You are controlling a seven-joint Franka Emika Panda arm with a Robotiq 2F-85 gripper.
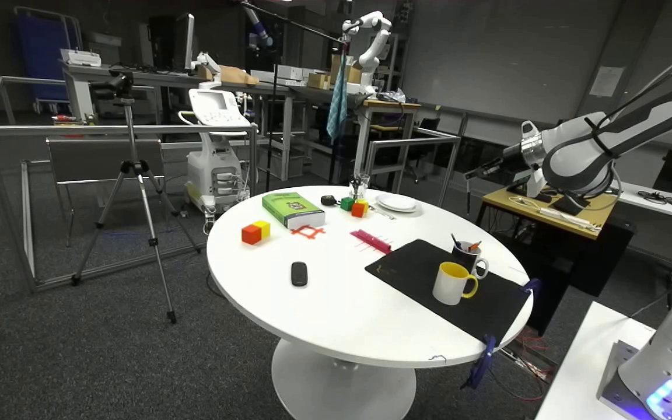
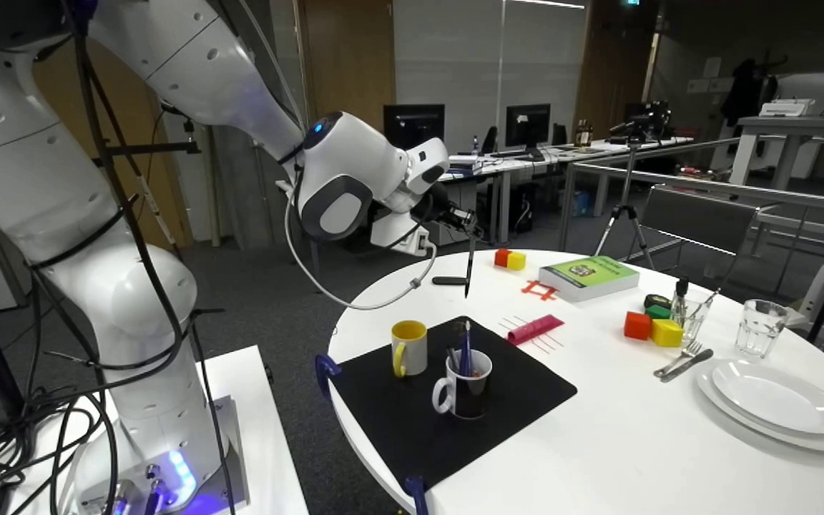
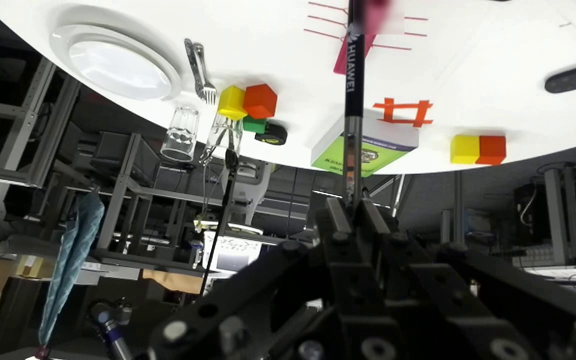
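A slim black pen point(image 3: 354, 75) with HUAWEI lettering and a silver upper part is pinched between the fingertips of my gripper point(image 3: 355, 207). It hangs nearly upright over the table in an exterior view, the pen point(image 2: 469, 268) below the gripper point(image 2: 475, 230). Below and nearer the robot base lies a black mat point(image 2: 526, 379). On it stand a white mug point(image 2: 418, 352) with a yellow inside and a dark mug point(image 2: 473, 393) with a white handle, holding several pens. A pink strip point(image 2: 535, 329) with thin red lines lies beside the mat.
Around the white round table point(image 1: 336, 315) are a green book point(image 1: 294, 211), a black oblong object point(image 1: 299, 273), red and yellow cubes point(image 1: 256, 232), stacked plates point(image 2: 777, 400), glasses point(image 2: 761, 327) and cutlery point(image 2: 684, 363). Blue clamps point(image 1: 482, 363) grip the mat at the table edge.
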